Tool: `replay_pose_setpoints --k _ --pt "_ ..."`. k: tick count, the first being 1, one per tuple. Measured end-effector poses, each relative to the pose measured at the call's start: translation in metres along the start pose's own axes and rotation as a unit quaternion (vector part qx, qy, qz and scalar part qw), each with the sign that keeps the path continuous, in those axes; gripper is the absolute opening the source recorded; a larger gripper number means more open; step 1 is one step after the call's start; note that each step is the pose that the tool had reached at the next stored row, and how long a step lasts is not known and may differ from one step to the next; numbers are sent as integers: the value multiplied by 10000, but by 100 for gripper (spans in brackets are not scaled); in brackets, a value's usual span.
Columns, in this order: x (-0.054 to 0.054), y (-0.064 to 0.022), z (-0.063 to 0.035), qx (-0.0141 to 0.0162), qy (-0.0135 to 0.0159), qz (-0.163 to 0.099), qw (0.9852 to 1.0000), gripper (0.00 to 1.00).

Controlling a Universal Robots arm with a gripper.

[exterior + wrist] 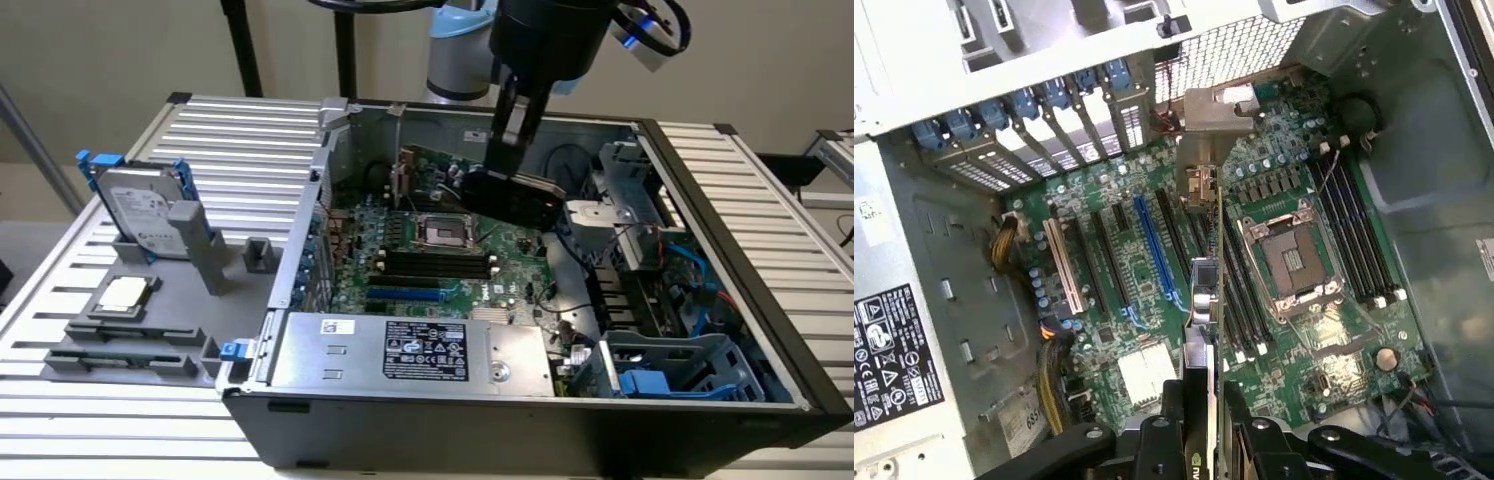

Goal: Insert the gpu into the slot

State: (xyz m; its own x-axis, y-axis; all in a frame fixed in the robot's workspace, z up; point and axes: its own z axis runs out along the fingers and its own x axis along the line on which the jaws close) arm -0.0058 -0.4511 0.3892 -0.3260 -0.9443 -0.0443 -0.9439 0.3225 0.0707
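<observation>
We've got the gripper point(501, 165) clamped on the gpu point(518, 198), hanging edge-down above the motherboard point(1294, 360), not yet over the blue slot point(1154, 250). It's the approach step, we reckon; seating calls for lining the card's edge squarely over that slot.

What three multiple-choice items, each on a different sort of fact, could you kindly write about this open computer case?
1. Where is the gpu?
A. On the table outside
B. Held over the motherboard
C. In the grey rack

2. What colour is the slot?
A. Blue
B. Red
C. Yellow

3. How is the claw?
A. Open and empty
B. Shut on a cable
C. Shut on the gpu

Key: 1 B, the gpu hangs over the motherboard in the exterior view; 2 A, the slot is plainly blue in the wrist view; 3 C, the claw clamps the gpu from both sides.
</observation>
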Motion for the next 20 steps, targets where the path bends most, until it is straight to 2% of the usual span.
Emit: replay_pose_setpoints --k 3,6,13,20 --pt "1 -2 32 -14 -2 -279 9996 26" --pt "3 -5 64 -27 0 -548 9985 26" --pt "11 -2 167 -40 28 -1116 9937 26" --pt "71 145 298 -2 18 -1219 9925 26"
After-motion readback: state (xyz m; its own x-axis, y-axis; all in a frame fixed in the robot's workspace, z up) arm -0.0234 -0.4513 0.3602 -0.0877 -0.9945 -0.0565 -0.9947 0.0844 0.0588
